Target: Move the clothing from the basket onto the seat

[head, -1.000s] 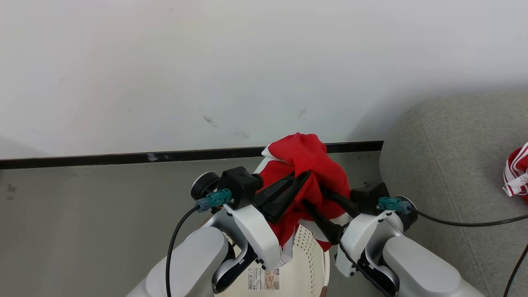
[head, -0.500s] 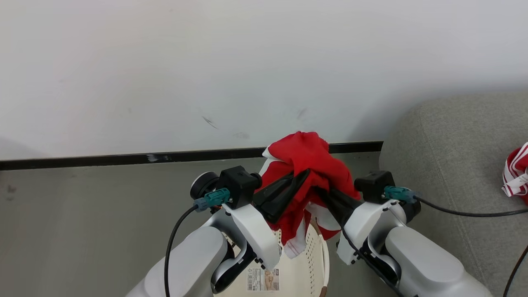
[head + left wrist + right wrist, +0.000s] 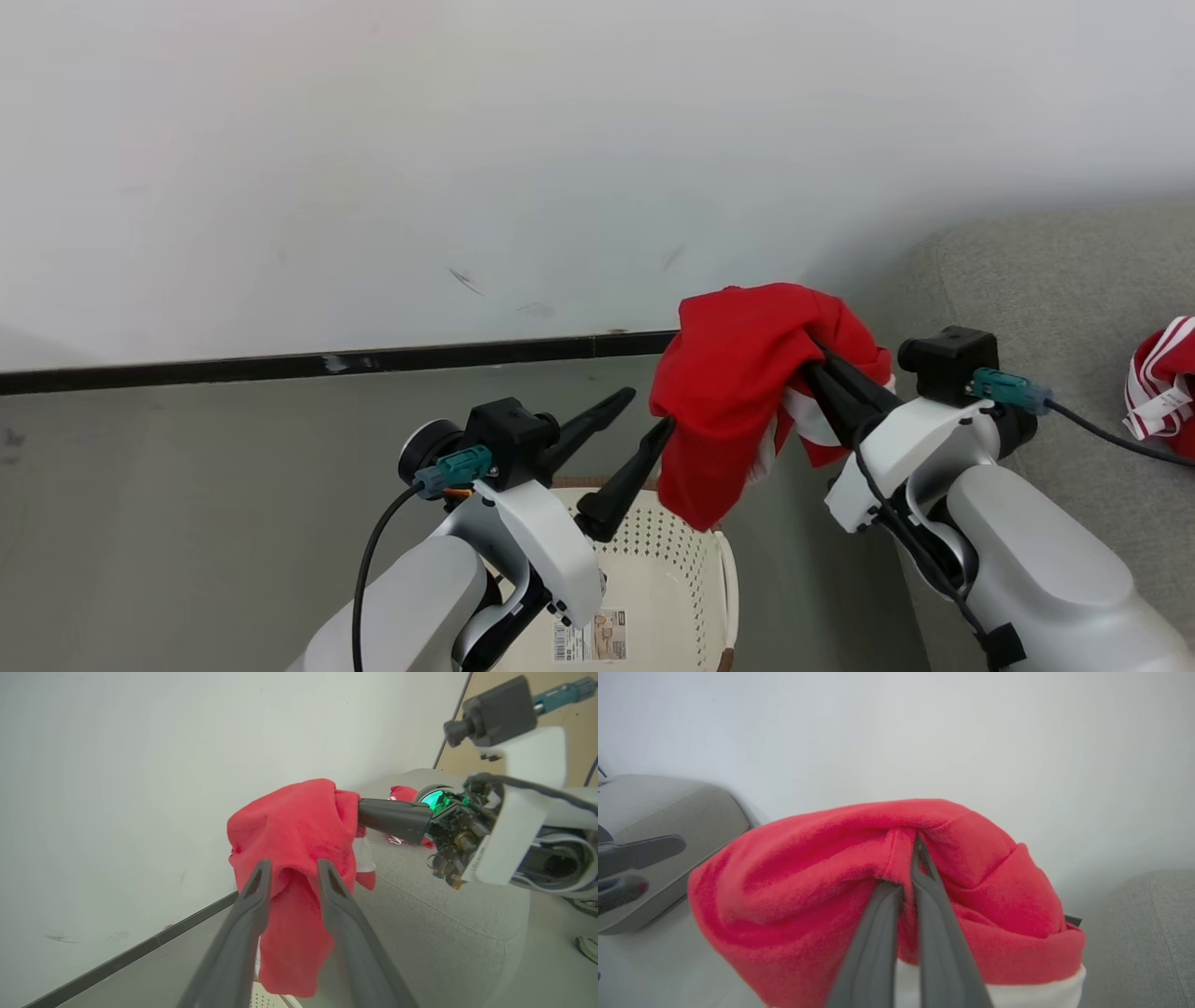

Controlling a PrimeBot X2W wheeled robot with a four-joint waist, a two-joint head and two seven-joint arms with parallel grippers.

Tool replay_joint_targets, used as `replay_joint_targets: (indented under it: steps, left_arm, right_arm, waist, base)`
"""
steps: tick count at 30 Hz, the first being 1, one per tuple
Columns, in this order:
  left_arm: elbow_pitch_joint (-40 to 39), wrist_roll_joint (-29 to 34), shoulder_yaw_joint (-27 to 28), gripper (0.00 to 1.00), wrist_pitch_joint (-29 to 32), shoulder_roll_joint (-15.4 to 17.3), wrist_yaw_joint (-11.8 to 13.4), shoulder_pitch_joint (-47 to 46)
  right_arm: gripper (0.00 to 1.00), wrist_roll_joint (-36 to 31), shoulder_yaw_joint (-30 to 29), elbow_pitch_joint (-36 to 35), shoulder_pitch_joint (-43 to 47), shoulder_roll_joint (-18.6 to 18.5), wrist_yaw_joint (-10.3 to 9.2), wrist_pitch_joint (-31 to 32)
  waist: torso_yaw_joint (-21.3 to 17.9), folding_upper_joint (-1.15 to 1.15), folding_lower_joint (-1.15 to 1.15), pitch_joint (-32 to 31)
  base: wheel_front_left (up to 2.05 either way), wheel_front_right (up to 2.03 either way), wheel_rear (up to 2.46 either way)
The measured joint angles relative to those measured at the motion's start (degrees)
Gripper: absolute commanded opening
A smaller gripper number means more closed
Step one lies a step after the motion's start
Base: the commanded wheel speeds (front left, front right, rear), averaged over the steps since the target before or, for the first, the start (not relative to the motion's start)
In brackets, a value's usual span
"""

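Hovering above the basket's (image 3: 658,551) far rim, the left gripper (image 3: 646,417) has its two dark fingers spread apart, one tip just beside red cloth; whether it touches I cannot tell. The basket is cream-white with perforated walls and a label sticker on its bottom, and it stands on the grey floor (image 3: 187,467). Up and to the right of the basket hangs a garment (image 3: 738,373), soft bright red fabric bunched into a rounded lump, with white trim on its right underside and its lowest fold dangling over the basket's far right rim. The right gripper (image 3: 913,856), right of the basket and higher, is pinched on the garment's upper fold, fingers pressed together around the cloth. Further right of the basket is the grey woven sofa (image 3: 1055,280), and on it, well apart from the basket, lies a second garment (image 3: 1162,373), red with white stripes and a small white tag.
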Motion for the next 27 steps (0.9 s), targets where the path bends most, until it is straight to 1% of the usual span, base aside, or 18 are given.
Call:
replay_joint_targets:
  steps: [16,21,27]
  left_arm:
    - [-0.3,-0.5,-0.2,1.0,-1.0,0.4,0.0,0.7]
    - [-0.4,-0.4,-1.1,1.0,-1.3,0.7,-0.1,0.7]
    - [-0.4,-0.4,-2.0,1.0,-1.8,0.9,-0.1,0.8]
  right_arm:
    - [0.0,-2.7,-9.8,-5.7,4.1,-3.7,0.0,0.0]
    - [0.0,-3.4,-15.9,-8.2,7.1,-4.8,-0.01,0.0]
    - [0.0,-4.5,-21.5,-10.7,10.7,-5.5,-0.01,0.0]
  waist:
    - [-2.1,0.0,0.0,-0.3]
    - [-3.6,0.0,0.0,-0.2]
    - [-5.6,0.0,0.0,-0.1]
  base:
    - [0.0,0.0,0.0]
    - [0.0,0.0,0.0]
    - [0.0,0.0,0.0]
